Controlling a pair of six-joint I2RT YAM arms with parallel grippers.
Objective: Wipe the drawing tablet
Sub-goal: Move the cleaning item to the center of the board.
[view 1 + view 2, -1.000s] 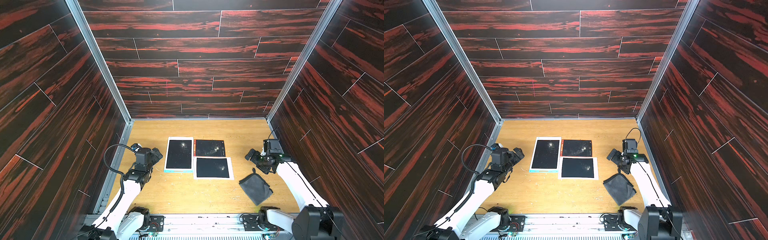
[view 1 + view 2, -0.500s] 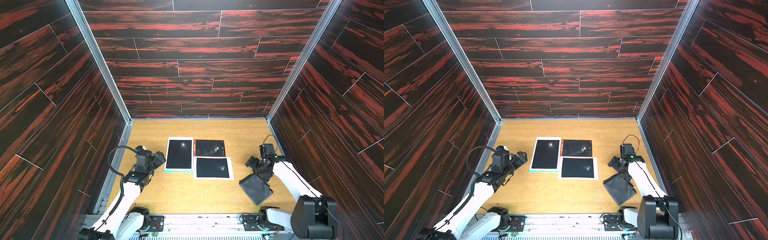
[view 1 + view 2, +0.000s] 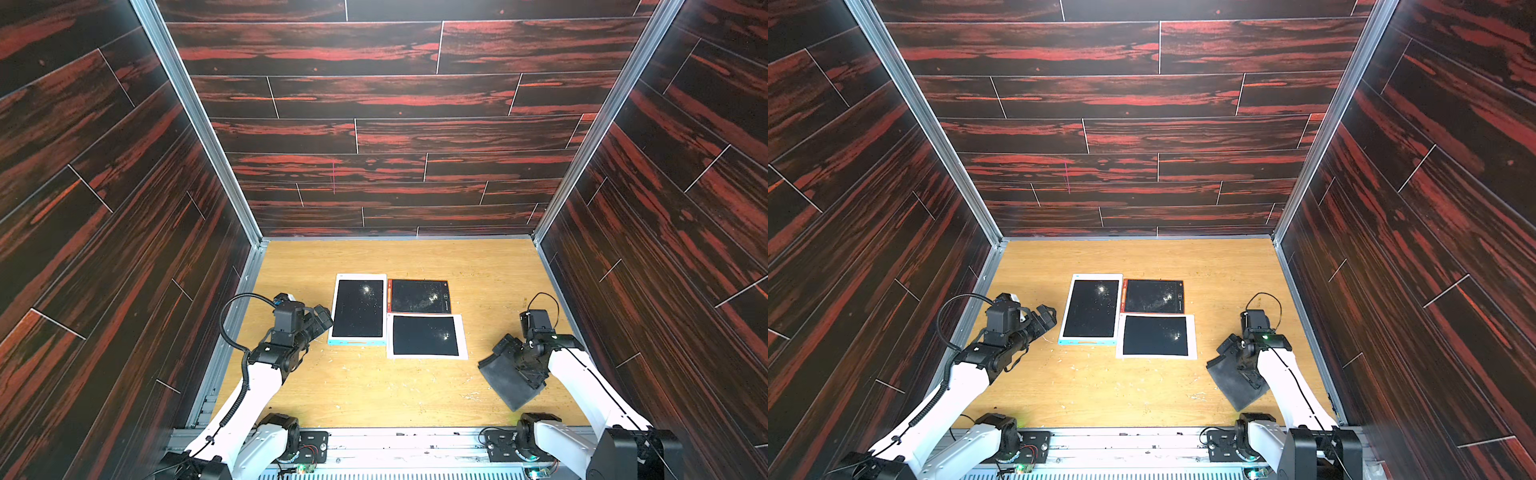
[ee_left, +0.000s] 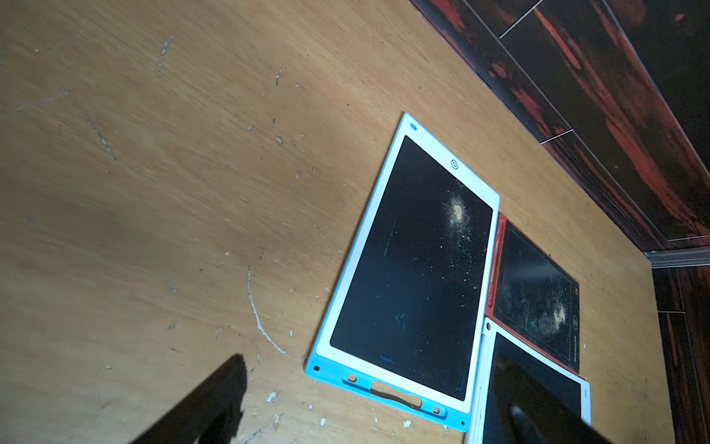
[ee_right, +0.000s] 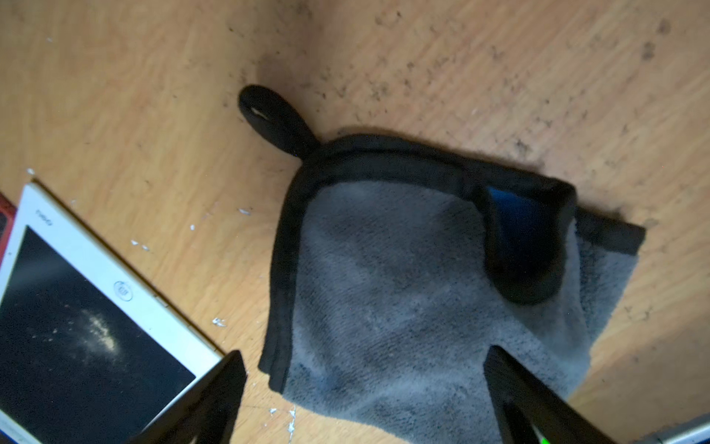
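Presently, right gripper (image 5: 365, 355), jaws spread, hangs over the grey black-edged cloth (image 3: 503, 382), lower right in a top view; left gripper (image 3: 322, 318), likewise spread, beside the dusty blue-framed tablet (image 3: 358, 308).

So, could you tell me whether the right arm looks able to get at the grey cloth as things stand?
Probably yes: the right gripper hangs open just over the grey cloth, which lies uncovered, with nothing in between.

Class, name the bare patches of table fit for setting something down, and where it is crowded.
Free: the strip between the tablets and the back wall; the wide stretch from the tablets to the front rail, beside the cloth. Crowded: three tablets edge to edge, left claw close by the blue-edged tablet.
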